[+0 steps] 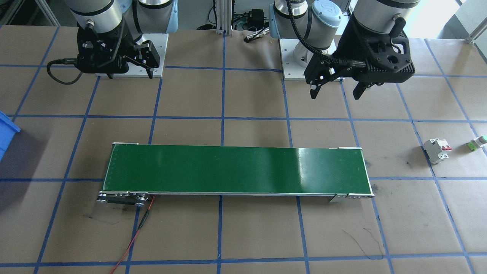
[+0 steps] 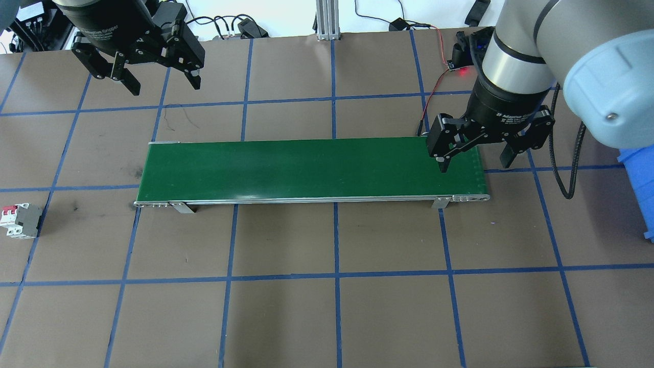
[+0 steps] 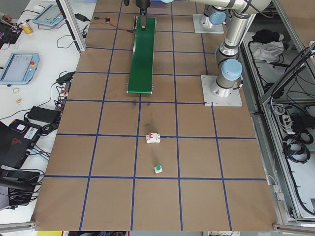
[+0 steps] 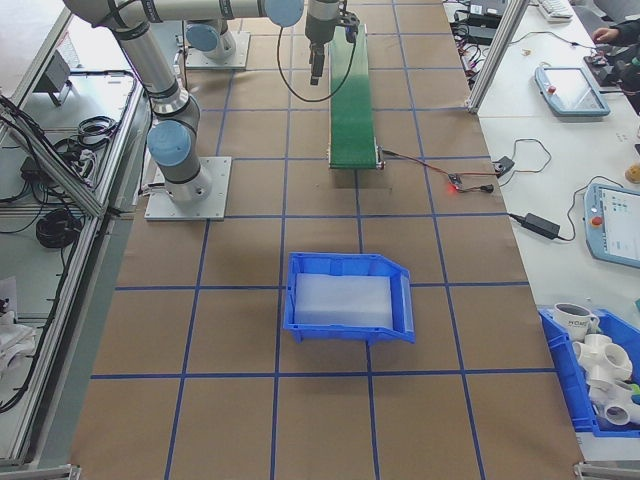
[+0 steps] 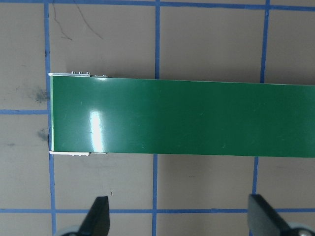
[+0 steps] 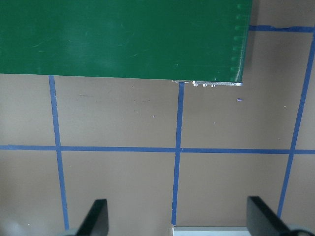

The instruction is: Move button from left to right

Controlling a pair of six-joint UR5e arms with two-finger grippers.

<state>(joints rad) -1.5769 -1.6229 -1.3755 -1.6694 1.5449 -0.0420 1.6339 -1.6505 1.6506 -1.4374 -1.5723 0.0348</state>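
Note:
The button (image 1: 478, 142) has a round green cap on a pale body and rests on the brown table at the robot's far left, beside a white breaker with red toggles (image 1: 437, 149). The exterior left view shows the button (image 3: 158, 169) nearer the camera than the breaker (image 3: 154, 138). It lies outside the overhead view. My left gripper (image 1: 335, 89) hangs open and empty near its base, well away from the button. My right gripper (image 2: 475, 163) hovers open and empty over bare table between the green conveyor belt (image 2: 306, 168) and its own base.
The conveyor belt (image 1: 236, 169) lies across the table's middle, with a red wire (image 1: 133, 239) trailing from one end. A blue bin (image 4: 350, 298) stands on the robot's right side. Both arm bases (image 1: 129, 70) sit at the table's rear edge.

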